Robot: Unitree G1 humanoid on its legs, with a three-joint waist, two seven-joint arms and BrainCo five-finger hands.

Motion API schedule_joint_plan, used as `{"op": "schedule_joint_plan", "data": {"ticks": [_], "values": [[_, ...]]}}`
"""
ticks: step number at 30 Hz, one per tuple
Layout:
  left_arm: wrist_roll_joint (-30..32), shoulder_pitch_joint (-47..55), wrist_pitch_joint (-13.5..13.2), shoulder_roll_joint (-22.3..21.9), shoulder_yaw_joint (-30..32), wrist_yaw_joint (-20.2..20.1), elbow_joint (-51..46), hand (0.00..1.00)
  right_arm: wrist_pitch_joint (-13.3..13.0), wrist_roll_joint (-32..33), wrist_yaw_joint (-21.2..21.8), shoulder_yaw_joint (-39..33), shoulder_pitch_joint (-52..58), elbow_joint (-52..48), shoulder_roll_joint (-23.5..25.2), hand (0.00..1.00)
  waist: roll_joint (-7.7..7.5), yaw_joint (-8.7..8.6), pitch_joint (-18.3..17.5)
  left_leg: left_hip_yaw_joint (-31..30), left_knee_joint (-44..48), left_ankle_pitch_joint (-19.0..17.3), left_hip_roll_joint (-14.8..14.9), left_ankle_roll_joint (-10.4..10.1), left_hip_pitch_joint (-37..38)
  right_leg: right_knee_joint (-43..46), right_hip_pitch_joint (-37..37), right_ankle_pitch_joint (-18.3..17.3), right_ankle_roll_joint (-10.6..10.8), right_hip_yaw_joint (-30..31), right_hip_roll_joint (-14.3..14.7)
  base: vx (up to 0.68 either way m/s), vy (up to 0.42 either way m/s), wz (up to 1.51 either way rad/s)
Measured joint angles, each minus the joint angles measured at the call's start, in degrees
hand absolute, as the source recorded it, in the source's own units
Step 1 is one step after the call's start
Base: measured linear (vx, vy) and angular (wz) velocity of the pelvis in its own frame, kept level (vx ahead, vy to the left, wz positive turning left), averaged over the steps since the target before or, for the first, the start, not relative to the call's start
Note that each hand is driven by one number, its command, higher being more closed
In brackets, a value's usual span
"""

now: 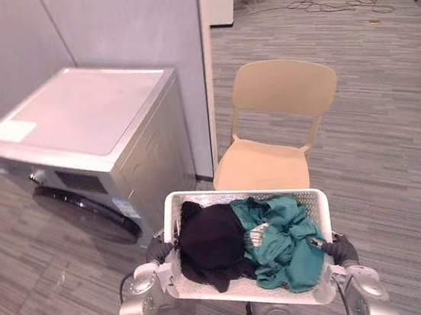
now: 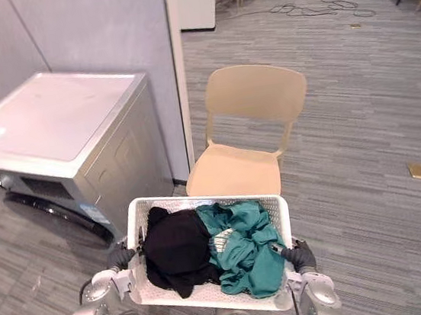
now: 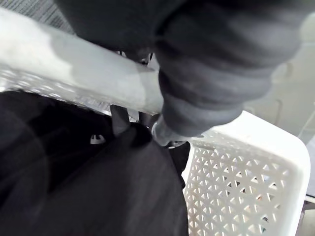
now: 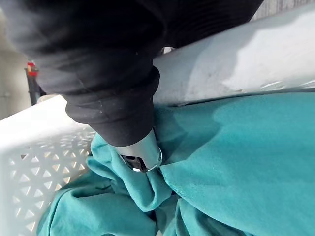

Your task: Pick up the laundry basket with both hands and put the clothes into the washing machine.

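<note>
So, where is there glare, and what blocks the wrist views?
Left eye view: even light, a soft sheen on the washing machine top. Left wrist view: the dark cover of the left hand hides part of the laundry basket rim. Right wrist view: the cover of the right hand hides part of the teal garment.

You have even, diffuse indoor light from overhead in the head views. The washing machine [image 1: 85, 107] lid carries a soft pale sheen, and the chair [image 1: 272, 131] throws a faint shadow on the floor [image 1: 388, 105]. The black garment [image 1: 209, 238] in the basket [image 1: 319, 199] reads as one flat dark mass. In your wrist views the basket rim is brightly lit, while the left hand [image 3: 221, 64] and right hand [image 4: 108, 73] look dark because of their covers.
</note>
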Motion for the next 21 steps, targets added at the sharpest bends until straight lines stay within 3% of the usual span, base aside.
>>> {"op": "schedule_joint_plan", "data": {"ticks": [1,2,4,5,6,8,9,10,12,16,18,19,21], "values": [[0.01,0.71,0.04,-0.55,0.49,0.0,-0.01,1.0,0.07,-0.07,-0.01,1.76,-0.7,0.14,-1.71,1.0,2.29,0.45,-0.4,-0.18,-3.75,-4.04,-4.23,-0.6,0.14,-5.42,1.63,0.85,-1.32,2.03,0.78,0.02,0.042,-0.99],[0.03,1.02,0.04,-0.62,1.03,-0.01,-0.01,1.0,0.07,-0.07,0.0,2.67,-1.0,0.18,-2.21,1.0,3.29,0.55,-0.77,0.16,-7.21,-4.53,-5.47,-0.34,0.33,-6.47,2.28,1.27,-0.91,2.38,1.91,0.07,0.03,-0.94],[0.71,1.86,-0.02,1.91,2.89,-0.47,-1.81,1.0,0.01,-0.16,0.19,5.88,-2.67,0.31,-1.44,1.0,4.69,1.09,0.25,-1.59,-20.44,-6.79,-7.63,-2.64,3.16,1.95,0.69,-1.34,-1.0,3.44,6.11,0.07,-0.031,-0.63],[0.7,1.97,0.0,1.71,3.26,-0.46,-1.69,1.0,0.01,-0.24,0.12,5.95,-3.22,0.96,-1.49,1.0,5.69,1.06,0.78,-3.42,-21.86,-4.61,-7.48,0.9,3.84,2.65,0.93,-1.65,-1.51,3.83,7.78,0.06,-0.049,-0.67],[0.83,2.32,0.27,1.94,3.9,-0.32,-1.48,1.0,0.31,-1.05,-0.22,6.35,-4.27,2.52,-0.14,1.0,5.38,2.05,0.74,-2.06,-24.12,-4.94,-7.89,-0.04,5.66,3.25,0.98,-2.09,-1.46,5.39,8.0,0.09,-0.059,-0.39],[1.07,2.09,0.25,2.39,4.68,-0.66,-1.53,1.0,0.13,-1.43,0.08,7.27,-4.48,2.07,-0.57,1.0,4.85,1.65,0.99,-1.45,-28.41,-4.11,-8.74,-0.23,6.49,2.07,0.25,-1.85,-1.08,5.87,7.05,0.11,-0.039,-0.09],[1.16,1.91,0.27,2.1,4.63,-0.64,-1.53,1.0,0.18,-1.44,0.09,7.62,-4.63,2.08,-1.0,1.0,5.85,1.62,0.49,-1.03,-30.79,-2.28,-9.18,0.43,7.35,1.9,-0.26,-1.47,-0.55,6.06,6.57,0.11,0.012,0.01],[1.23,1.98,0.34,1.74,4.61,-0.57,-1.52,1.0,0.35,-1.5,0.07,7.58,-4.6,2.09,-1.28,1.0,5.78,1.61,0.66,-0.52,-32.08,-0.48,-9.25,1.92,7.98,1.91,-0.26,-1.65,-0.24,6.25,6.47,0.1,0.024,-0.04],[1.22,1.89,0.34,1.74,4.64,-0.53,-1.52,1.0,0.35,-1.75,0.15,7.69,-4.71,2.01,-1.35,1.0,5.87,1.97,0.41,0.28,-33.12,-0.35,-9.75,2.93,9.1,2.56,-0.18,-2.24,0.27,7.29,6.35,0.09,0.047,-0.18],[1.79,1.85,0.33,1.63,4.23,-0.54,-1.47,1.0,0.4,-1.83,0.52,7.61,-3.4,1.96,-1.87,1.0,4.85,1.53,-1.5,0.44,-34.43,-0.95,-12.0,4.4,9.12,5.37,-1.78,-4.83,2.52,7.66,4.67,0.09,0.032,-0.02],[2.2,1.57,0.25,3.19,3.48,-0.49,-1.11,1.0,0.47,-1.88,1.56,7.6,-2.14,1.48,-0.23,1.0,0.98,0.58,-2.21,0.01,-36.01,-1.22,-14.75,5.7,10.39,26.81,-6.72,-9.22,14.96,8.84,4.3,0.1,-0.101,0.37],[2.2,0.88,0.25,4.3,3.34,-0.41,-0.49,1.0,0.97,-1.91,1.66,7.42,-1.19,-0.02,1.07,1.0,-1.59,-0.85,-1.33,-1.69,-35.59,-1.29,-15.46,5.79,12.18,36.04,-7.65,-6.8,15.87,7.32,3.92,0.2,-0.188,0.57],[2.22,0.12,0.29,4.72,3.15,-0.39,-0.08,1.0,1.05,-1.9,1.87,7.45,-1.29,-0.76,1.17,1.0,-2.56,-0.84,-1.53,-2.63,-35.08,-1.24,-15.29,5.99,12.37,39.96,-9.91,-7.39,14.27,3.99,0.87,0.17,-0.166,0.34]]}}
